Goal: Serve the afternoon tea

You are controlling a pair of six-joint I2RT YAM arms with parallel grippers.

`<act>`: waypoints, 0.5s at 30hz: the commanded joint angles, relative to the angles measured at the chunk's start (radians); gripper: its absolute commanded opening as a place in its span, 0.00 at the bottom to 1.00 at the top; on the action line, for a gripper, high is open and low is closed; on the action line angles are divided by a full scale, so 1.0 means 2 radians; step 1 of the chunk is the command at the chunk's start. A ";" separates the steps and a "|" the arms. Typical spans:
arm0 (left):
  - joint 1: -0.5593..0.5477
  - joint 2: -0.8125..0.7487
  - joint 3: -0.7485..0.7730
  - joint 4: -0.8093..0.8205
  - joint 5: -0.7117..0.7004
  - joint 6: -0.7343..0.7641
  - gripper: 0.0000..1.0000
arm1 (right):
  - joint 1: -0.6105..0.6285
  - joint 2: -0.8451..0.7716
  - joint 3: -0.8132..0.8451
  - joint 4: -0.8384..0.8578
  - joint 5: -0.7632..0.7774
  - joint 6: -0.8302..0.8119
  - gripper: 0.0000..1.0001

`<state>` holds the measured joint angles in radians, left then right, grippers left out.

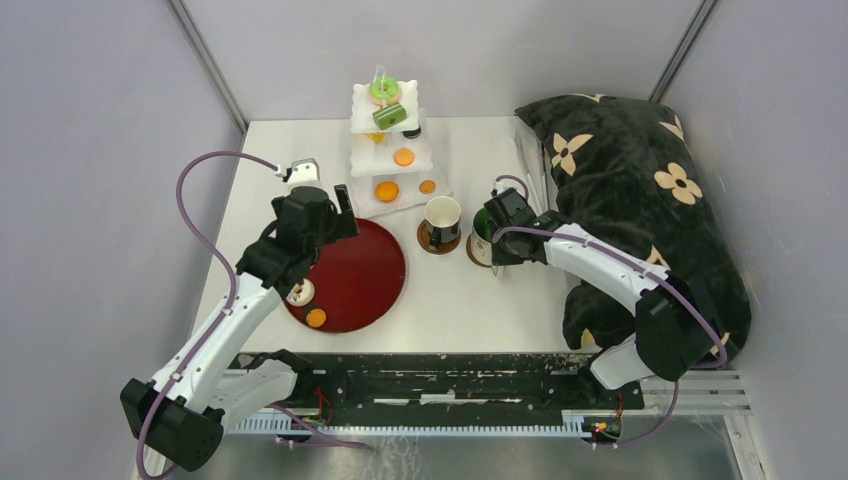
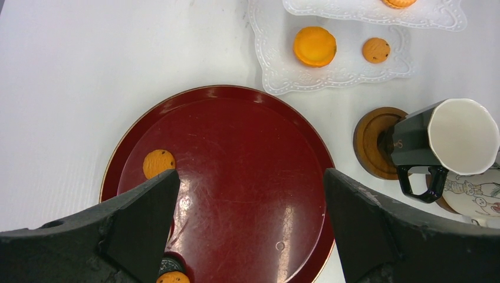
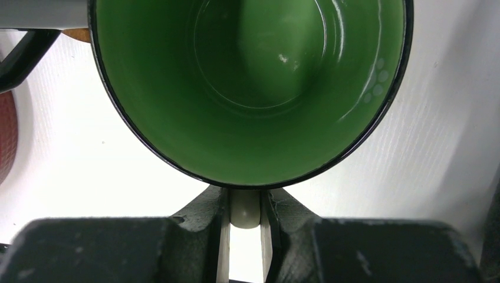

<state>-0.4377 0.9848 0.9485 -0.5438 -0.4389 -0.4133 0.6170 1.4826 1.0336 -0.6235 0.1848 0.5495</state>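
Mug placement step: right tool (image 3: 243,206) clamped on handle of green-lined mug (image 3: 253,88), upright just right of black mug (image 2: 448,138). Left tool (image 2: 250,183) spread wide above red tray (image 2: 247,135), orange cookie (image 2: 158,163) on it. Next likely needs mug seated flat, then release.

White counter (image 1: 470,300), matte, evenly lit from above, shadows soft and short. Plain pale grey walls (image 1: 100,150) close it in on the left, back and right, with slim metal posts (image 1: 205,60) running up the two back corners. Big black cushion (image 1: 640,180) with beige flower prints slumps along the counter's right edge against the right wall; at the near edge a black rail (image 1: 430,385) crosses the width, bare shiny metal (image 1: 450,455) below it.
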 commanded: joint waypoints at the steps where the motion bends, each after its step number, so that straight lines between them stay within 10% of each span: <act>1: 0.003 -0.009 -0.001 0.018 0.004 -0.027 0.98 | 0.001 -0.026 -0.012 0.063 0.011 0.009 0.01; 15: 0.003 -0.010 -0.002 0.021 0.005 -0.025 0.98 | 0.002 -0.028 -0.015 0.079 0.010 0.003 0.01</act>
<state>-0.4377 0.9844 0.9421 -0.5438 -0.4343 -0.4141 0.6182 1.4563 0.9905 -0.5552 0.1844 0.5556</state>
